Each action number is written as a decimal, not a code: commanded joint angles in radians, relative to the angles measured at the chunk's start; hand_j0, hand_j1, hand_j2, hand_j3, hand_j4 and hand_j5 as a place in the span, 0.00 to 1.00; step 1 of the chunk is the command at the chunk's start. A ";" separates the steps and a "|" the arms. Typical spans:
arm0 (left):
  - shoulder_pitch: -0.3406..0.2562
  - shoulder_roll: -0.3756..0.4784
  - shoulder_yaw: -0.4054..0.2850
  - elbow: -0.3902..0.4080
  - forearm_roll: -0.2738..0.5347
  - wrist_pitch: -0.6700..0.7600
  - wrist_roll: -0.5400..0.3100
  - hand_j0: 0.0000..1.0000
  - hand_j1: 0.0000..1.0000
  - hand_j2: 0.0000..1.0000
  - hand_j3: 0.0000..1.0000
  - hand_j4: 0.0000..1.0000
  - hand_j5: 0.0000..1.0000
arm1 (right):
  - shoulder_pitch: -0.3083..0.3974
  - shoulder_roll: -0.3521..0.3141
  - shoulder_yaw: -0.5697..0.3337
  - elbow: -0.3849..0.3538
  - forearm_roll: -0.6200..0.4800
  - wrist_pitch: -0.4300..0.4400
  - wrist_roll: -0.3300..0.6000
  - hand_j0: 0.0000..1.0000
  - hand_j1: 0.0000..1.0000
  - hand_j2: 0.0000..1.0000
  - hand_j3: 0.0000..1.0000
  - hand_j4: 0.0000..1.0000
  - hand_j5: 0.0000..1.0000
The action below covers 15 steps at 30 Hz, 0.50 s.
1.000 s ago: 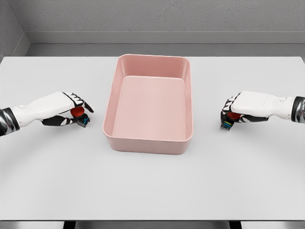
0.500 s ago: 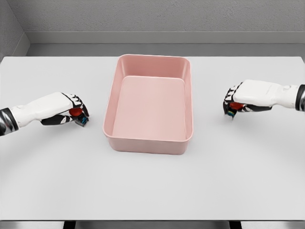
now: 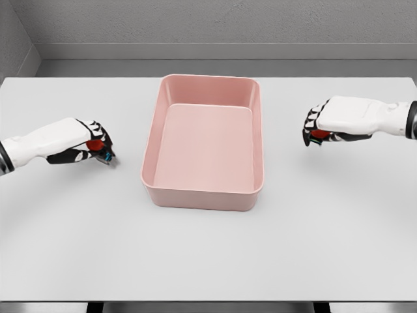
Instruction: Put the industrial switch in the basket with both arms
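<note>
A pink rectangular basket (image 3: 204,189) stands in the middle of the white table. My left hand (image 3: 96,147) is left of it, fingers curled around a small industrial switch (image 3: 97,146) with a red button and a blue-black body, held just above the table. My right hand (image 3: 315,131) is right of the basket, shut on a second red-buttoned switch (image 3: 319,135), mostly hidden under the fingers and lifted off the table.
The white table (image 3: 208,248) stretches wide in front of the basket. A grey wall runs behind the table's far edge.
Both hands have lifted their switches off the table. The left hand drew slightly left and up; the right hand rose and moved toward the far side.
</note>
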 commanded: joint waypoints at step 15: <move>-0.055 0.044 0.005 -0.044 0.064 0.002 0.000 0.48 0.48 0.48 0.48 0.48 0.48 | -0.074 -0.009 -0.002 -0.091 -0.009 0.002 0.003 0.46 0.46 0.46 0.46 0.46 0.46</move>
